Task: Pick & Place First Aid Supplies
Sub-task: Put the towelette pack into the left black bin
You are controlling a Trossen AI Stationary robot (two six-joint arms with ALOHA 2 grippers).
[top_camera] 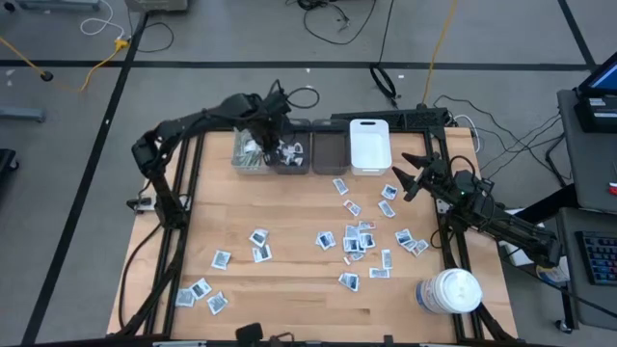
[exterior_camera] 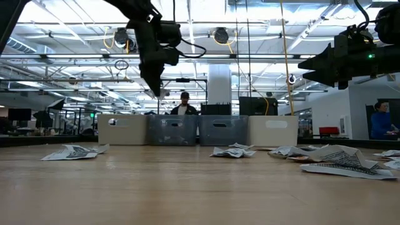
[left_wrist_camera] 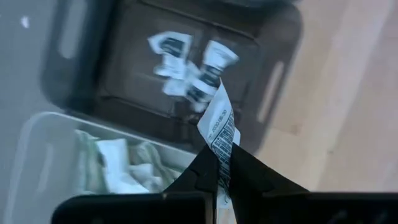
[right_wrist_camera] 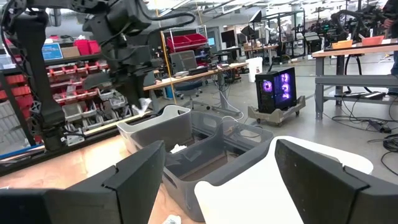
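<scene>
My left gripper (top_camera: 273, 138) hangs above the row of bins at the table's far edge, shut on a white sachet (left_wrist_camera: 217, 115) with dark print. Straight below it is a dark grey bin (left_wrist_camera: 124, 93) holding a few sachets (left_wrist_camera: 186, 68). Beside that stands a pale bin (left_wrist_camera: 43, 155) with greenish wrapped strips (left_wrist_camera: 118, 165). My right gripper (top_camera: 405, 175) is open and raised over the table near the white bin (top_camera: 369, 145), touching nothing. Many sachets (top_camera: 352, 239) lie flat on the wooden table. My left gripper pinches the sachet's one end (left_wrist_camera: 221, 146) between its two fingertips (left_wrist_camera: 205, 165), coming from above and pointing down. The sachet is lifted clear, and its free end sticks out past the fingertips over the dark grey bin.
Several bins stand side by side along the far edge, among them a second dark grey one (top_camera: 330, 152). A large white round jar (top_camera: 448, 292) stands at the near right corner. More sachets (top_camera: 202, 292) lie near the left front. Bare wood (top_camera: 289, 207) shows in the middle.
</scene>
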